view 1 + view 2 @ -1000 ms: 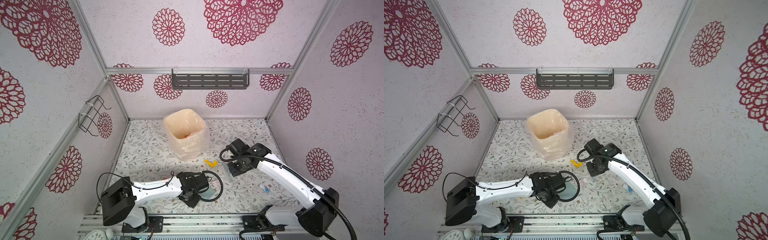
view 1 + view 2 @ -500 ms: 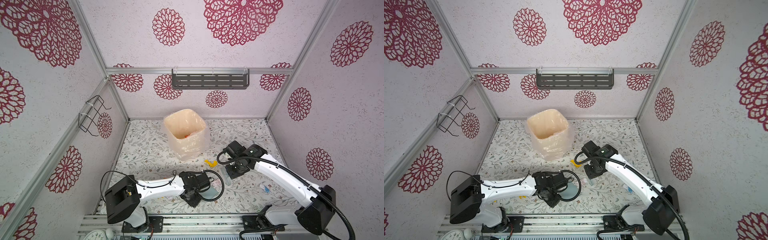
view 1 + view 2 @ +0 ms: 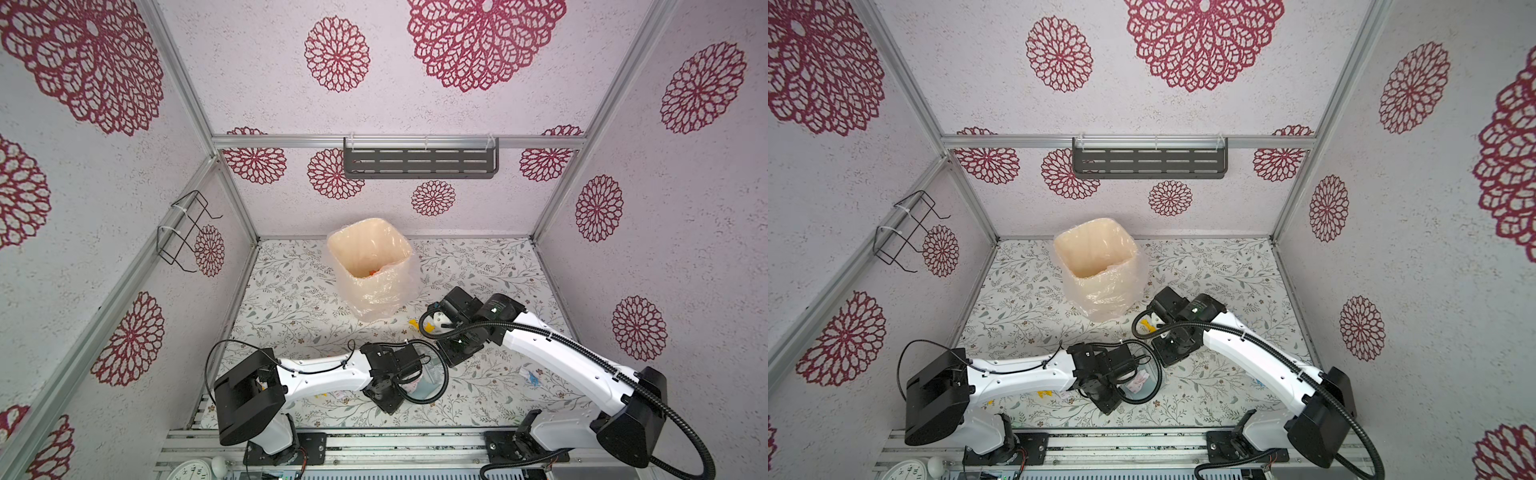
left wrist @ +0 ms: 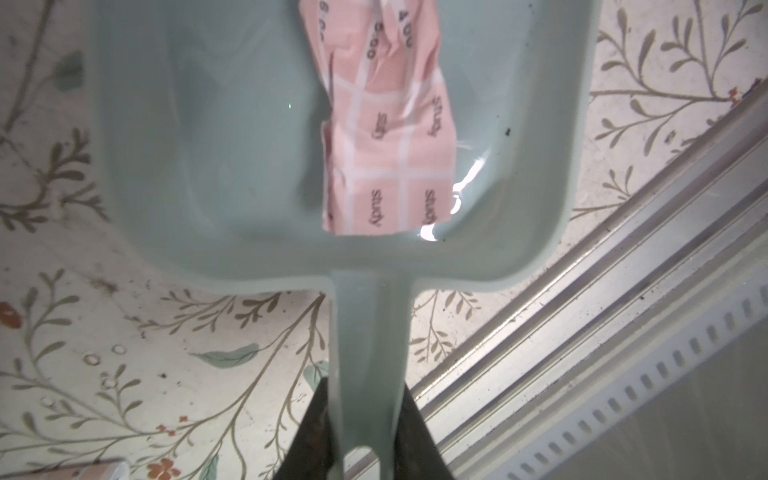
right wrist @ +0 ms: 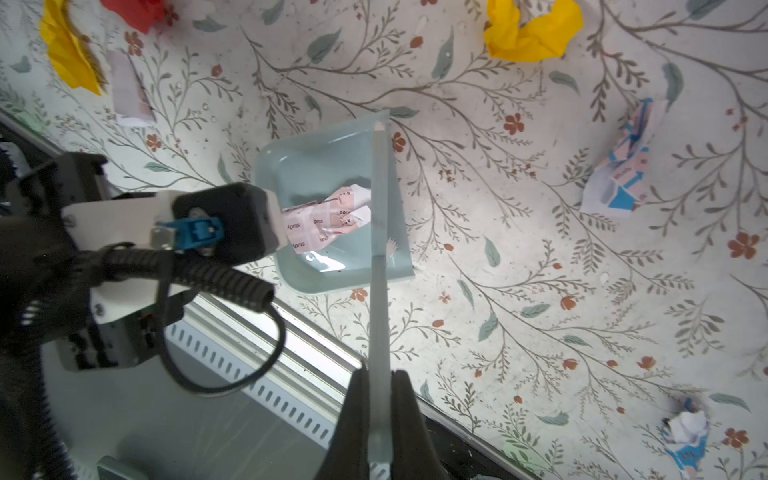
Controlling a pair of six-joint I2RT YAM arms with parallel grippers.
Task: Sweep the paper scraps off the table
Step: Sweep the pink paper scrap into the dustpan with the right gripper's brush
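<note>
right gripper clamped on brush handle; brush runs straight ahead across dustpan mouth. pink scrap inside dustpan. yellow scrap farther ahead on table, blue-white scrap off to the side, well apart from dustpan.

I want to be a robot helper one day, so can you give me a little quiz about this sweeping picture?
1. Pick one: what does the left gripper hold? A) a cup B) the dustpan C) a sponge
2. True or false: a pink paper scrap lies inside the dustpan.
3. Fill in the blank: the right gripper is shut on the handle of the ____.

Key: 1 B; 2 true; 3 brush.
</note>
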